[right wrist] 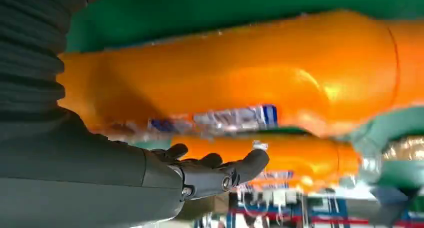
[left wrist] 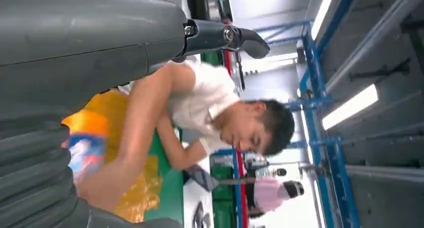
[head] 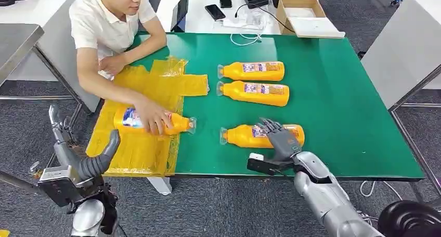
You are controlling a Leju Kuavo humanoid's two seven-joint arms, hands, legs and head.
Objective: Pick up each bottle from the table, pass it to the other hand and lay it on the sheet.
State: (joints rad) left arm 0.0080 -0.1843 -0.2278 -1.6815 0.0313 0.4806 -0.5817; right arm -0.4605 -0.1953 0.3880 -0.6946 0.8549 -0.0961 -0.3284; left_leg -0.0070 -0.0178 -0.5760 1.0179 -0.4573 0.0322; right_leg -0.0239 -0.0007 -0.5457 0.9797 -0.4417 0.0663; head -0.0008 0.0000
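Head view: green table (head: 338, 91) on grey carpet (head: 218, 206); right hand (head: 278, 135) spread over bottle (head: 242, 135), left hand (head: 78, 154) empty.

We seem to be in a lab or workshop: green-topped work table (head: 333, 86), grey carpet floor (head: 218, 211), blue steel racking (left wrist: 320, 88), strip ceiling lights (left wrist: 350, 107).

Right arm (head: 325, 193): silver, reaching forward from the near right, its dark right hand (head: 278, 135) laid palm-down with fingers (right wrist: 220, 170) spread and slightly curled, not closed in a grasp. Left arm (head: 88, 216): raised at the near left, its left hand (head: 78, 148) upright, thumb (head: 106, 154) curving upward, fingers apart and holding nothing.
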